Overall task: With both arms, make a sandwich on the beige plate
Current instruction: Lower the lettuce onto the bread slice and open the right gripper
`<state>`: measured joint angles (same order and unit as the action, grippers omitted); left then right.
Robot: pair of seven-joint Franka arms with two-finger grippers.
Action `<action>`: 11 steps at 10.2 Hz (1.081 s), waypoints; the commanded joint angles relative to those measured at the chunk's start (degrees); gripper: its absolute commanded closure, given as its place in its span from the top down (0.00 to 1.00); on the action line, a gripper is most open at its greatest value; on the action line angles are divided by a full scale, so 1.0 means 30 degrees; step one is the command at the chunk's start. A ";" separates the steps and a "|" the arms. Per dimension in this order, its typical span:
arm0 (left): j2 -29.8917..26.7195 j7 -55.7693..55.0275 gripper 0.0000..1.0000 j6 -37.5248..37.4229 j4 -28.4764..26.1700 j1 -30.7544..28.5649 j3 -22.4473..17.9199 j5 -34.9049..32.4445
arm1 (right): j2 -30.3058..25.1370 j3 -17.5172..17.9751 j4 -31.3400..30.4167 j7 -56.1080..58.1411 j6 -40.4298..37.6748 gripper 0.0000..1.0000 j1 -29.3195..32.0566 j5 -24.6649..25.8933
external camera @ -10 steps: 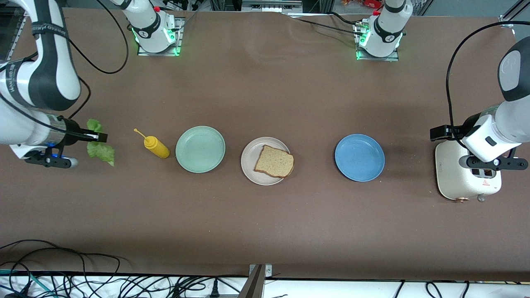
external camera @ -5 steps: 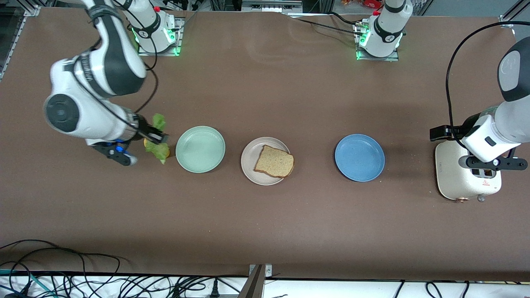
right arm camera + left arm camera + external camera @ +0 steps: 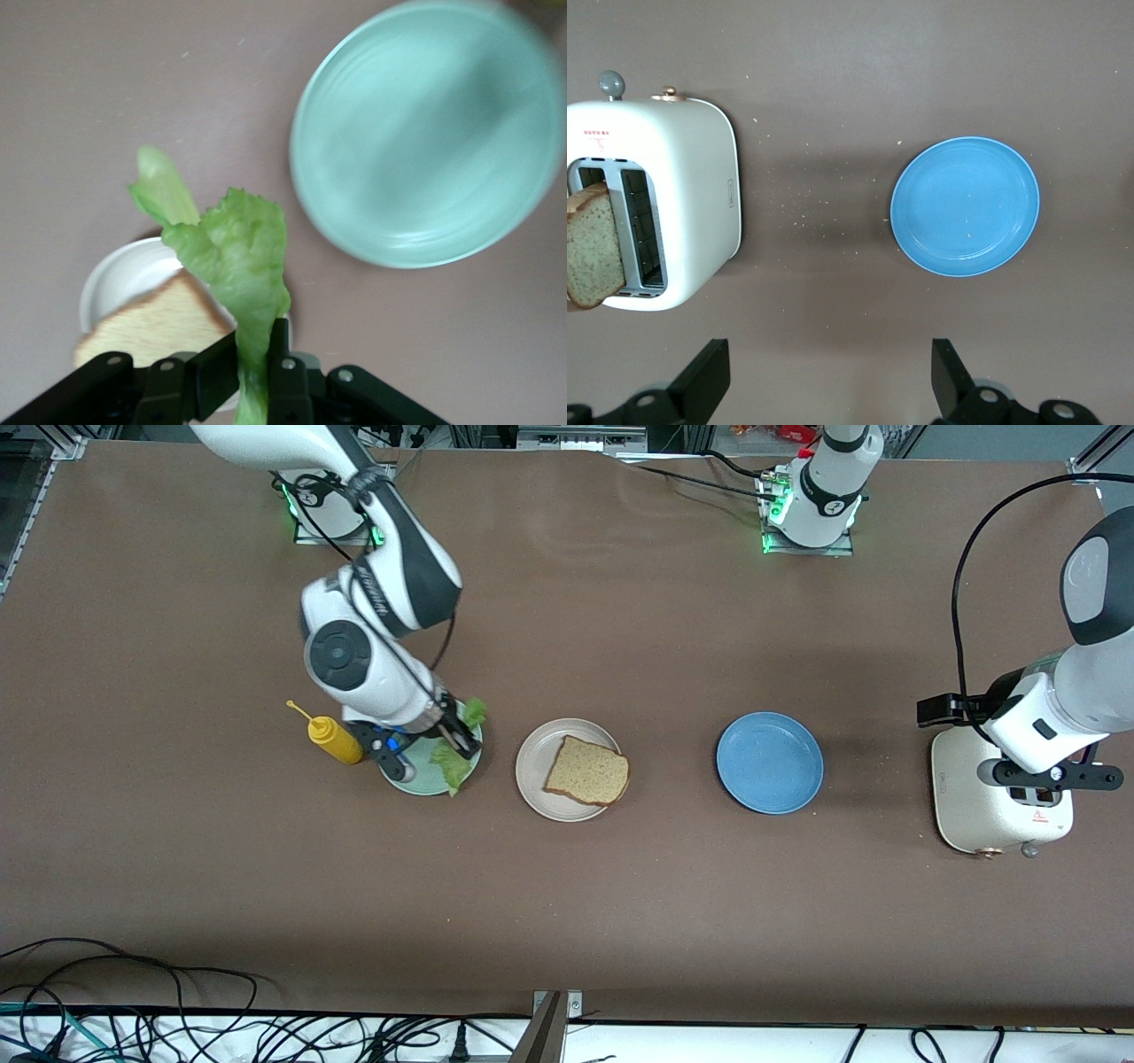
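My right gripper [image 3: 459, 737] is shut on a ruffled green lettuce leaf [image 3: 454, 763] and holds it in the air over the mint-green plate [image 3: 418, 783]. In the right wrist view the lettuce leaf [image 3: 237, 257] hangs from the shut right gripper [image 3: 255, 365]. The beige plate [image 3: 533, 755] lies mid-table with one slice of brown bread [image 3: 587, 771] on it. My left gripper [image 3: 830, 381] hangs open and empty by the toaster [image 3: 970, 806]. A second bread slice [image 3: 588, 252] stands in a toaster [image 3: 687, 177] slot.
A yellow mustard bottle [image 3: 333, 738] lies beside the mint-green plate, toward the right arm's end. A blue plate [image 3: 769, 762] sits between the beige plate and the toaster. Cables run along the table edge nearest the front camera.
The right arm has swung from its end of the table, past the mustard bottle, carrying the lettuce over the mint-green plate. The left arm has stayed still.
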<state>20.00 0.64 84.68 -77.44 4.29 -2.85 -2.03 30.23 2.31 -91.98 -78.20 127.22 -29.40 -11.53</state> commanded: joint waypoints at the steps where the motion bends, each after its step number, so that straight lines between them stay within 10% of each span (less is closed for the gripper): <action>1: -0.0223 0.0402 1.00 -0.0044 -0.0204 -0.0023 0.0099 -0.0553 | 0.2043 -0.0069 0.1912 -0.3420 0.2613 0.12 -0.0947 -0.0695; 6: -0.0223 0.0402 1.00 -0.0044 -0.0292 -0.0023 0.0099 -0.0523 | 0.4948 -0.0127 0.3002 -0.7857 0.8245 0.14 -0.2912 -0.0636; 7: -0.0223 0.0402 1.00 -0.0044 -0.0292 0.0006 0.0099 -0.0494 | 0.5299 -0.0127 0.3002 -0.8554 0.8739 0.23 -0.2885 -0.0695; 8: -0.0223 0.0402 1.00 -0.0015 -0.0292 -0.0023 0.0099 -0.0523 | 0.5709 -0.0127 0.3002 -0.9837 1.0426 0.59 -0.2914 -0.0870; 11: -0.0223 0.0402 1.00 -0.0044 -0.0292 -0.0023 0.0099 -0.0494 | 0.5918 -0.0098 0.2915 -1.0932 1.1821 0.86 -0.3002 -0.0960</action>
<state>20.00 0.65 84.68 -77.71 4.30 -2.83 -2.03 46.98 2.23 -85.22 -109.43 162.05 -37.84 -13.16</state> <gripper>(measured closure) 0.000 0.370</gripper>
